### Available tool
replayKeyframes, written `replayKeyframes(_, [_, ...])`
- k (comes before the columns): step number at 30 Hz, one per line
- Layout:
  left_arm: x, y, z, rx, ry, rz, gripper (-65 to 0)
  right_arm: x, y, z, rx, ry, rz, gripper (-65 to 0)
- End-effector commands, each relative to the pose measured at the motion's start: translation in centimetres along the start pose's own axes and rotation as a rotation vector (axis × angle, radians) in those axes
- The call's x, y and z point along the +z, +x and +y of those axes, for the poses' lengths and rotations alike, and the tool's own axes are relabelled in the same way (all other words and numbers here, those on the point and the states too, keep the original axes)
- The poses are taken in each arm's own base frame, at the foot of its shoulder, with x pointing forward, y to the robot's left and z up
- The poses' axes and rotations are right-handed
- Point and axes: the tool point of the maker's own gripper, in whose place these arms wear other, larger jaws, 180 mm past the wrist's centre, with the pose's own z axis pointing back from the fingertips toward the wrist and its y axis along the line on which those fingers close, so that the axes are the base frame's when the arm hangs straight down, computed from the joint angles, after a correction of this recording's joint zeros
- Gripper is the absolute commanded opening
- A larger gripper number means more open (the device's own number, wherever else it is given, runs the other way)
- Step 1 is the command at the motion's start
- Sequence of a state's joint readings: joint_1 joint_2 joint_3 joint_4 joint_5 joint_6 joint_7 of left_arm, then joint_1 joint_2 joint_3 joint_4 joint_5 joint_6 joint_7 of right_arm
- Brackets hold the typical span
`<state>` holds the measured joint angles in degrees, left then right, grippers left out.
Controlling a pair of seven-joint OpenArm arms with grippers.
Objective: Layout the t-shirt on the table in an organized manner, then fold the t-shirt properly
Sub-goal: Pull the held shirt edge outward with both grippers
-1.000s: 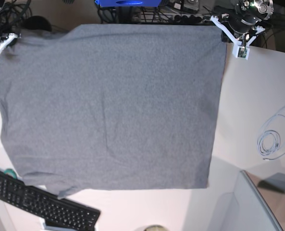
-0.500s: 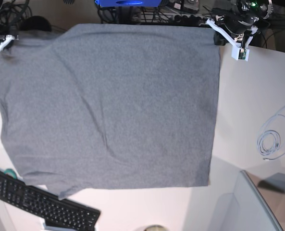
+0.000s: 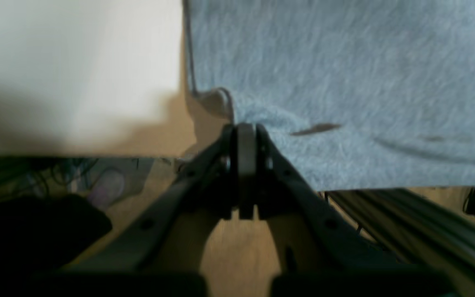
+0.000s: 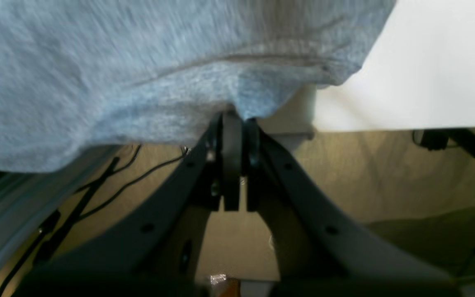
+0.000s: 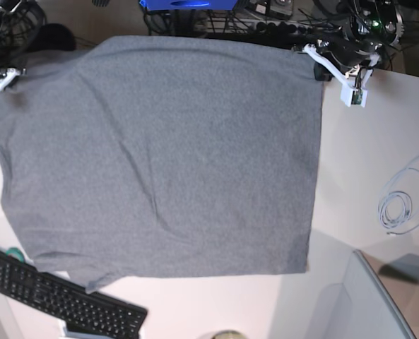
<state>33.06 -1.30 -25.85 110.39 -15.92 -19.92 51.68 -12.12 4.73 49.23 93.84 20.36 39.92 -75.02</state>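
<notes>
Both grippers are pinched tight on the t-shirt (image 5: 160, 155): left gripper (image 3: 245, 128) and right gripper (image 4: 231, 117) each clamp a corner at the table's (image 5: 379, 141) far edge.

We see the t-shirt (image 5: 160, 155) spread across most of the table (image 5: 379, 134), leaving bare surface only on the base view's right side and along the near edge. On the right strip, a coiled pale cable (image 5: 400, 205) lies well apart from the shirt's edge, and a grey panel (image 5: 379, 304) occupies the near right corner. At near left, a black keyboard (image 5: 61, 296) lies just beside the shirt's lower corner. Beyond the far edge we see tangled cables and equipment.
</notes>
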Motion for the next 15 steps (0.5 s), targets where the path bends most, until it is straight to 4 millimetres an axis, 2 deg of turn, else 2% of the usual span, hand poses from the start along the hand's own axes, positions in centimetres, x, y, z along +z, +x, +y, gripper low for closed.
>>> replayKeyframes(1, [0.5, 0.6, 0.0, -0.014, 0.0, -0.024, -65.0, 0.6, 0.5, -0.7, 0.011, -0.022, -0.014, -64.5])
replayKeyframes(10, [0.9, 0.0, 0.2, -0.021, 0.005, -0.01, -65.0, -1.0, -1.1, -0.3, -0.022, 0.024, 0.042, -64.5])
replayKeyframes(15, [1.9, -0.2, 2.8, 0.007, 0.076, -0.016, -65.0, -1.1, -0.8, -0.2, -0.023, 0.024, 0.019, -64.5])
